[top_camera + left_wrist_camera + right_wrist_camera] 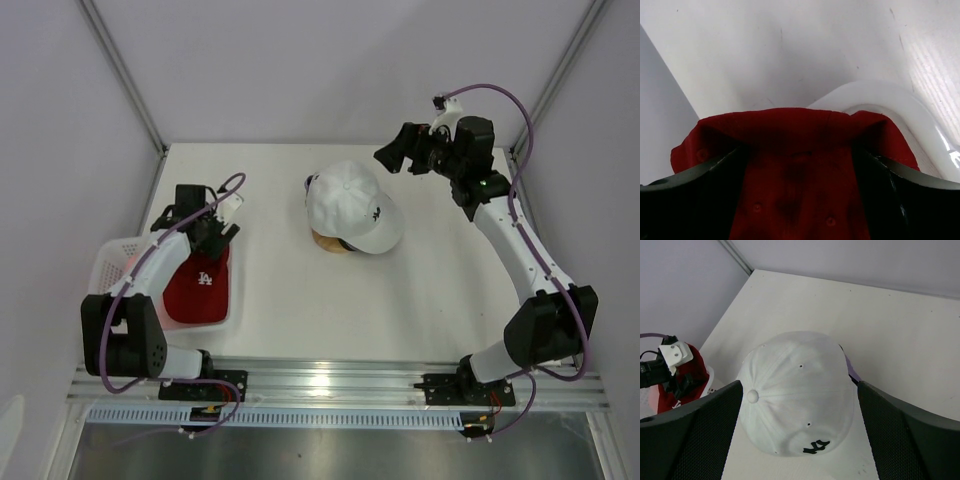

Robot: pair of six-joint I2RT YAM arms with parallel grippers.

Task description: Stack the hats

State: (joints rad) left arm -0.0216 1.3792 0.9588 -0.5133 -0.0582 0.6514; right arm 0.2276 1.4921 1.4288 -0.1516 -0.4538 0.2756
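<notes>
A white cap with a black NY logo [352, 205] sits on a wooden stand [328, 243] at mid-table. It also shows in the right wrist view [795, 390], with a lavender cap's edge [853, 372] peeking out beneath it. A red cap with a white logo [198, 288] lies in the white basket [108, 256], with a pink patch [133, 264] under it. My left gripper [216, 232] is open with its fingers down on either side of the red cap's crown [795, 175]. My right gripper [395, 155] is open and empty, held high to the right of the white cap.
The basket's white rim [880, 95] curves just beyond the red cap. The basket stands at the table's left edge. Enclosure walls and frame posts [125, 75] close in the back and sides.
</notes>
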